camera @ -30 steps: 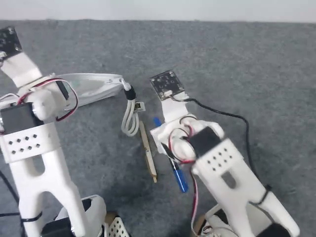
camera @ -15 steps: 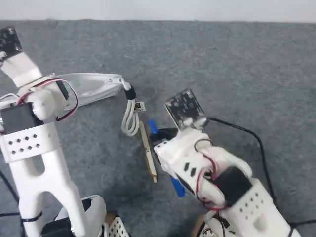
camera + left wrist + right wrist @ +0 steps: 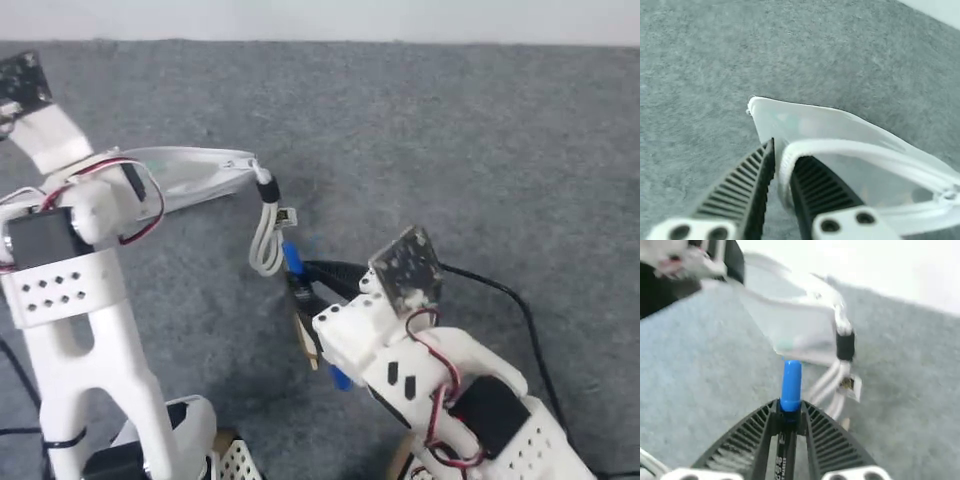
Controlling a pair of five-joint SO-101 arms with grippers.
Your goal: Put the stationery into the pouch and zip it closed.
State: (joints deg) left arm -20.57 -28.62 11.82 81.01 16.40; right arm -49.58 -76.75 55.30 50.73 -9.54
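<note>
pouch (image 3: 200, 180) partly behind left arm (image 3: 75, 290), pen (image 3: 292, 258) mostly covered

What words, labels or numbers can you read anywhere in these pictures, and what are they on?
Only one word here can be read for certain.
On the blue pen: light print on the barrel, between the fingers of the right pincer, with the word "MARKER".
On the small tag hanging at the end of the pouch: a dark mark, too small to read.
</note>
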